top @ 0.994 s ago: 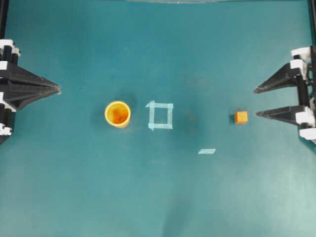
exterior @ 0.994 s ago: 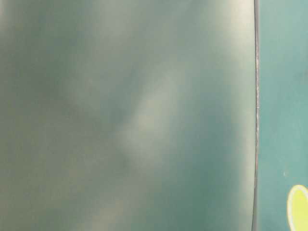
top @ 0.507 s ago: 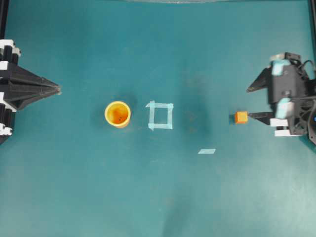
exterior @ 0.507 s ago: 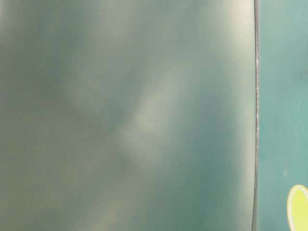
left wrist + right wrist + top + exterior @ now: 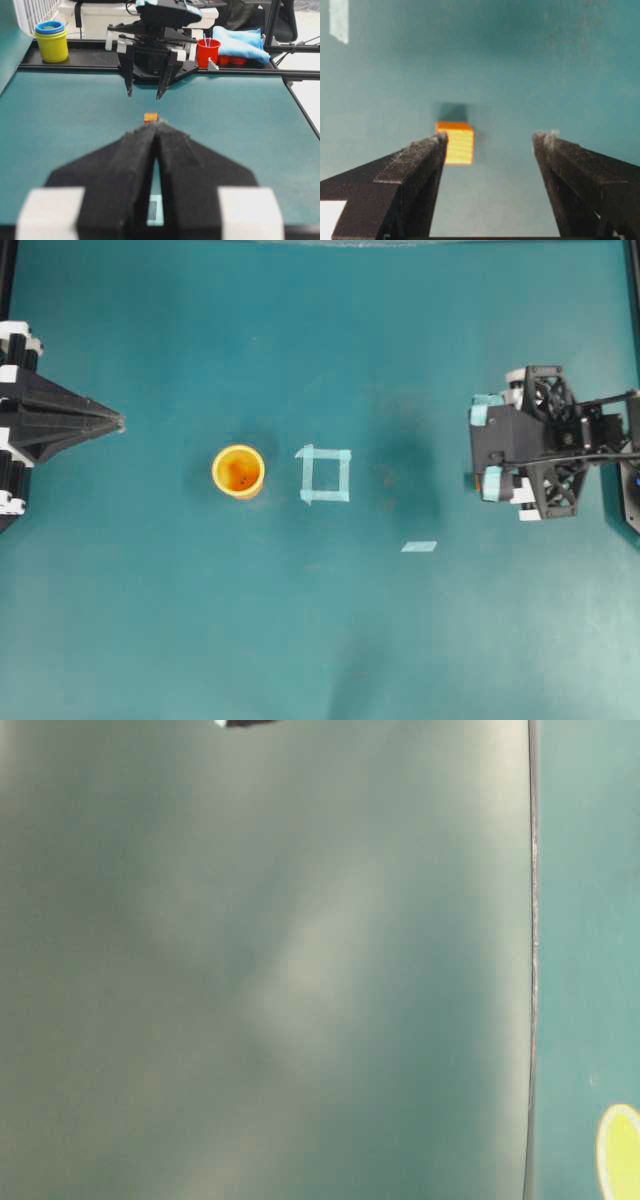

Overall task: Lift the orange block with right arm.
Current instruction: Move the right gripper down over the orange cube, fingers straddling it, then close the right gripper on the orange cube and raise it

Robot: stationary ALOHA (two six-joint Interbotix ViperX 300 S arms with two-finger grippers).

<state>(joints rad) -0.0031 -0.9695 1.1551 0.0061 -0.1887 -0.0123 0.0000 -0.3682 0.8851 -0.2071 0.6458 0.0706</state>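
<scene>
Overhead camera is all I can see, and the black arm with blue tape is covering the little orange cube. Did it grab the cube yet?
Observer: No. The right wrist view shows the small orange cube lying on the teal table, with the right gripper open.
Operator: Is the cube in the middle of the gap?
Observer: No. It sits off to one side, right by one black finger, whose tip hides part of the cube's edge.

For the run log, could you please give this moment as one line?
phase: approach | right gripper: open, above table | small orange cube: on table, beside one finger, off-centre, ungrasped | left gripper: shut, idle
</scene>
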